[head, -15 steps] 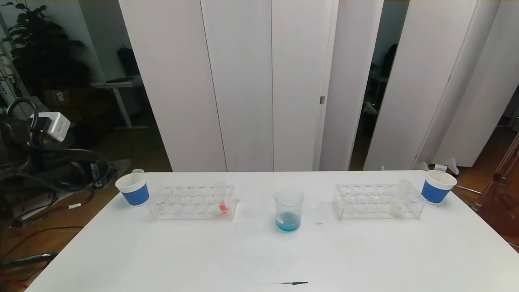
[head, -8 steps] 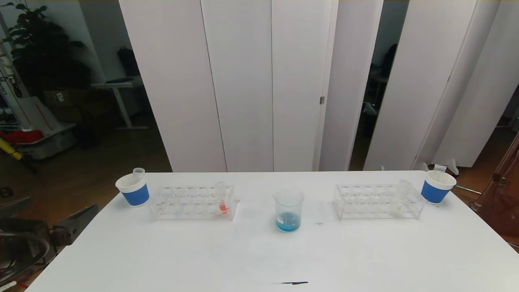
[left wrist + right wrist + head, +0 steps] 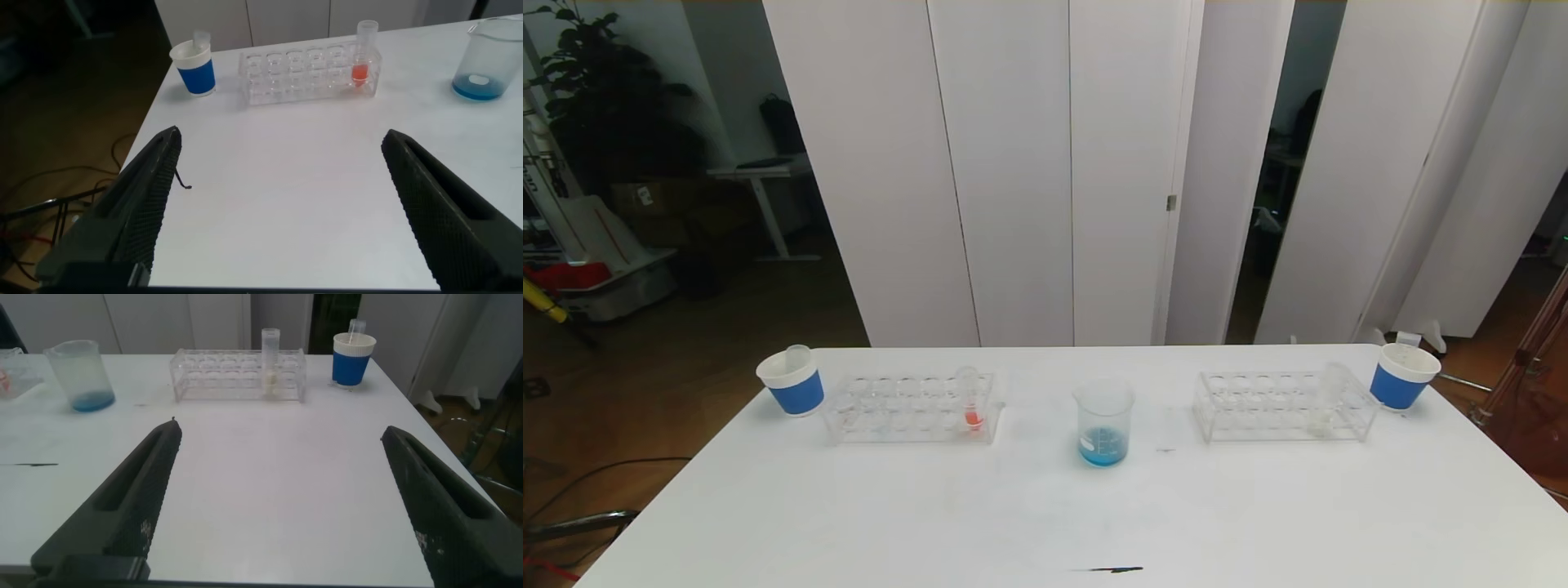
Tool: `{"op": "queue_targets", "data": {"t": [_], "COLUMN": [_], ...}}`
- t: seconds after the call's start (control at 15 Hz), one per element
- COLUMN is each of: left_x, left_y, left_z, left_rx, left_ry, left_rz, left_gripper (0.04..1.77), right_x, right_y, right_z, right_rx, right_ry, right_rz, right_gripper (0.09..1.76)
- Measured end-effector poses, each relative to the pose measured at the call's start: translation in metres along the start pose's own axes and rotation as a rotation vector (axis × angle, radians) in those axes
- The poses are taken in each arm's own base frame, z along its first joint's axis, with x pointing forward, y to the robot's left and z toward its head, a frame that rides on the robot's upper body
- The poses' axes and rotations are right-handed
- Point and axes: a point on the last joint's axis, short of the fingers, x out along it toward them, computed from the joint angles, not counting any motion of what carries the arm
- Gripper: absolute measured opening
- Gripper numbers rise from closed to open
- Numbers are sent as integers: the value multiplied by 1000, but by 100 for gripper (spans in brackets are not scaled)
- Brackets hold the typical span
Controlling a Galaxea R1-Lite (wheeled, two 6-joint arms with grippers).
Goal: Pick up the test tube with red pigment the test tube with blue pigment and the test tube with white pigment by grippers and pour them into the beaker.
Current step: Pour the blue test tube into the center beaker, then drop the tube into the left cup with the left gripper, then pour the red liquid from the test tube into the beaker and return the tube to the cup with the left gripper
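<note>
We judge the red tube [image 3: 364, 53] is next: it stands upright in the left rack [image 3: 309, 69], well ahead of our left gripper [image 3: 282, 212], the nearer one, jaws spread wide; right gripper [image 3: 282, 510] also spread, beaker [image 3: 1103, 421] mid-table.

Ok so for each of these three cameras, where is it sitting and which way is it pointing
Head view: high on the robot, facing forward and down over the table at the beaker; no arm shows.
Left wrist view: low off the table's left side, facing the rack holding the red tube; the open left gripper frames it.
Right wrist view: low off the right side, facing the rack holding the white tube; the open right gripper frames it.
Shared: both wrist views also catch the beaker with its blue liquid.
</note>
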Motion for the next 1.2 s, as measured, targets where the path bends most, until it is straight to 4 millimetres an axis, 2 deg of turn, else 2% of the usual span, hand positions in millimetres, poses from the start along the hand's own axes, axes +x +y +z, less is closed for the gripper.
{"op": "queue_targets", "data": {"t": [0.33, 0.67, 0.93, 1.2], "left_x": [-16, -20, -24, -28], "left_y": [-4, -6, -8, -8], "left_z": [-32, -55, -67, -68], "left_rx": [-4, -4, -8, -44], "left_ry": [-52, -61, -36, -92], "left_rz": [-1, -12, -33, -34], "left_gripper": [175, 175, 175, 175], "right_x": [0, 0, 0, 0], "right_y": [0, 0, 0, 0], "right_z": [0, 0, 0, 0], "right_rx": [0, 0, 0, 0], "right_ry": [1, 0, 0, 0], "right_rz": [0, 0, 0, 0], "right_gripper": [175, 175, 175, 175]}}
